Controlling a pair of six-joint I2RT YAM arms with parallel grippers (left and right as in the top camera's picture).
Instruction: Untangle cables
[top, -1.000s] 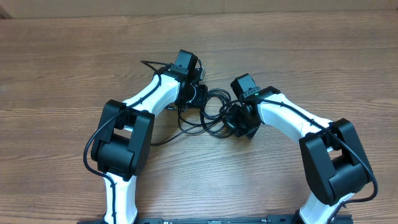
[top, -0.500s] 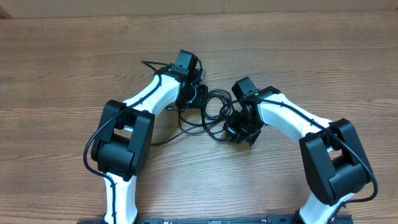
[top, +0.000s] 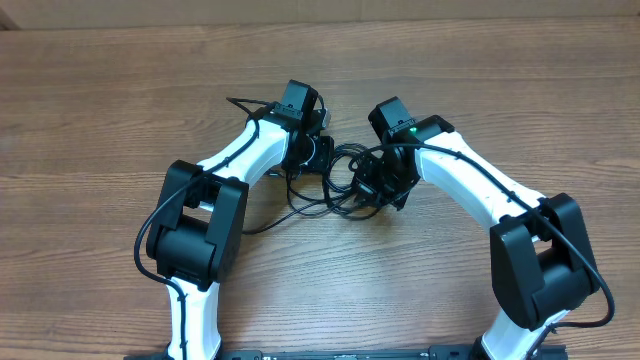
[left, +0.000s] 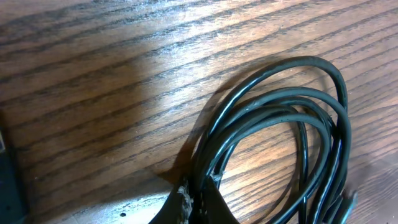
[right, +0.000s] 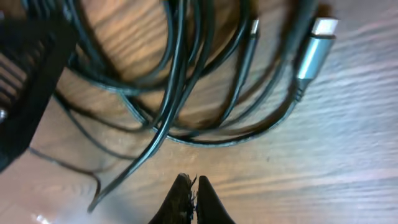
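On the table (top: 110, 90): cables (top: 343, 190) lie in overlapping black loops near the middle, flat on the wood.
Left pincer (left: 198, 199): set at the cables' left edge; it is closed, and several strands appear to be nipped between its tips where the loops converge.
Right pincer (right: 191, 193): set at the cables' right edge; it is closed tip to tip, and nothing is seen between the tips. One strand passes just beside them.
Plug (right: 314, 43): silver-tipped, lying free on the wood at the cables' outer rim.
Step in hand: judged to be the parting of the loops, with one side anchored while a strand is sought on the other.
Anchor: the left hold should be kept firm and low, so that the whole bundle is not dragged along.
Pick: the right pincer must be opened before anything can be taken. A single strand should be chosen, ideally the one leading to the plug, not a bunch.
Pull: the strand is best drawn slowly outward from the cables, close to the wood.
Risk: if crossing strands are caught together, the knot is likely to be tightened.
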